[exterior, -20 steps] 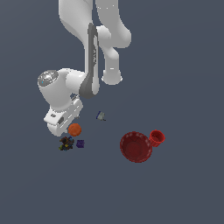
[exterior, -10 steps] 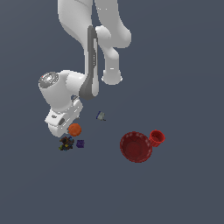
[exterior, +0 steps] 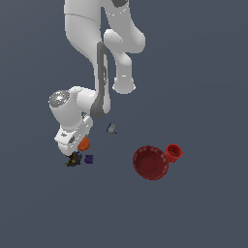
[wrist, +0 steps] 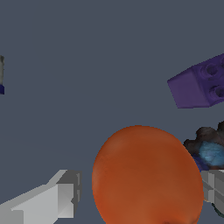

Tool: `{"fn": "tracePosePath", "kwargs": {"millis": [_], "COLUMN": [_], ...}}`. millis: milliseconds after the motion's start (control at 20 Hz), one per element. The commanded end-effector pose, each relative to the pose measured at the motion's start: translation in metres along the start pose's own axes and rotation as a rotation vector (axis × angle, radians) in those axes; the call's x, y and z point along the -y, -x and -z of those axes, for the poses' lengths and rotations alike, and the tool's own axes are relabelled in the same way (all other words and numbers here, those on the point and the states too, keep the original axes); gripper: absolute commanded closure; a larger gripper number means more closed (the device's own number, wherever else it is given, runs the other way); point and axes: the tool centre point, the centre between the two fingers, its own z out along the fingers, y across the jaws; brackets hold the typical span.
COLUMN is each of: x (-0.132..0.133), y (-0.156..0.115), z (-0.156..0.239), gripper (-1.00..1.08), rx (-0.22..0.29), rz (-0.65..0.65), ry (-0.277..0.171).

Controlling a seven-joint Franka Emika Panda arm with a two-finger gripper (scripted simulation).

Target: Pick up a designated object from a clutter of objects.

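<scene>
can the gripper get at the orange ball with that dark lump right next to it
Probably yes. The gripper already straddles the orange ball, a finger on each side with gaps showing. The dark lump crowds one finger but isn't between them.

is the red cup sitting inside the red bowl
No, the red cup stands on the floor just outside the red bowl, at the bowl's rim on the exterior view's right.
</scene>
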Motion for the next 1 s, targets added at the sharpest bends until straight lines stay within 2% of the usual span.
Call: {"fn": "tracePosePath", "kwargs": {"millis": [0, 50, 100, 550, 950], "x": [-0.001, -0.001, -0.001, -0.001, -0.002], "y": [0.000, 0.000, 0.000, 0.000, -0.007], "z": [-0.004, -0.004, -0.004, -0.004, 0.012], "gripper": [-0.92, -0.92, 1.08, 1.08, 1.08], "rx": [0.000, 0.000, 0.000, 0.000, 0.001], "rz": [0.000, 0.000, 0.000, 0.000, 0.001], "ry": [0.001, 0.001, 0.001, 0.001, 0.005]}}
